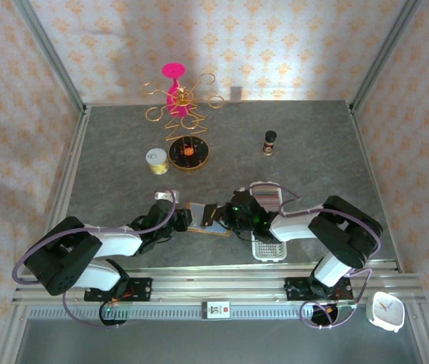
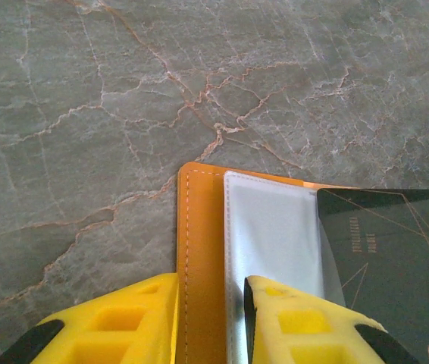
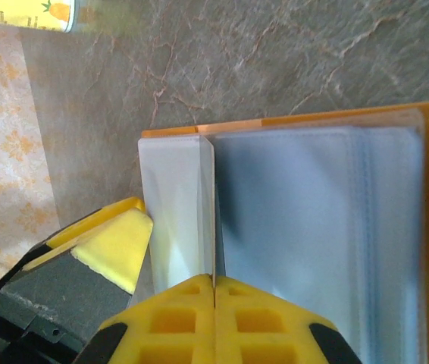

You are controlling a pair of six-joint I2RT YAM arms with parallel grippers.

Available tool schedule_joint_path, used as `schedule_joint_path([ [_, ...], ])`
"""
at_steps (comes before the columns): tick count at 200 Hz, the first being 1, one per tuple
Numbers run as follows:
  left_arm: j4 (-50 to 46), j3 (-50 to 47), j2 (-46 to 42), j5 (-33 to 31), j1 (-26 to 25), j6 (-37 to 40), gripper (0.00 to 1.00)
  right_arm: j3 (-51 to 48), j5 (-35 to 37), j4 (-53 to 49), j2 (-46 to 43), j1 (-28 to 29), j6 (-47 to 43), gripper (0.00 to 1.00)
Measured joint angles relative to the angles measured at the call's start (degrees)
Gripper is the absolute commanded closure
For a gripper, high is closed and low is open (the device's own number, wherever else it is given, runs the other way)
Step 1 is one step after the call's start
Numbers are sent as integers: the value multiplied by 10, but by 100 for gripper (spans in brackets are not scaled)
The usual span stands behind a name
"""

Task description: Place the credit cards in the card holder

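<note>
Where wallpapered walls enclose it, grey veined marble-look table, aluminium-framed

The card holder looked like smooth orange leather with stitched edges; its clear sleeves were glossy plastic. The table was matt, veined grey stone.
</note>
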Motion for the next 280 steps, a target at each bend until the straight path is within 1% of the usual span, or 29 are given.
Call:
schedule_joint_path([
  [94, -4, 1, 0, -10, -4, 1, 72, 0, 3, -19, -4, 10, 0, 100],
  [139, -8, 3, 0, -10, -4, 1, 72, 0, 23, -36, -15, 16, 12, 100],
  [215, -7, 3, 2, -10, -4, 1, 72, 0, 39, -40, -16, 28, 28, 100],
  [280, -7, 7, 7, -13, -6, 1, 73, 10, 38, -36, -6, 29, 27, 100],
])
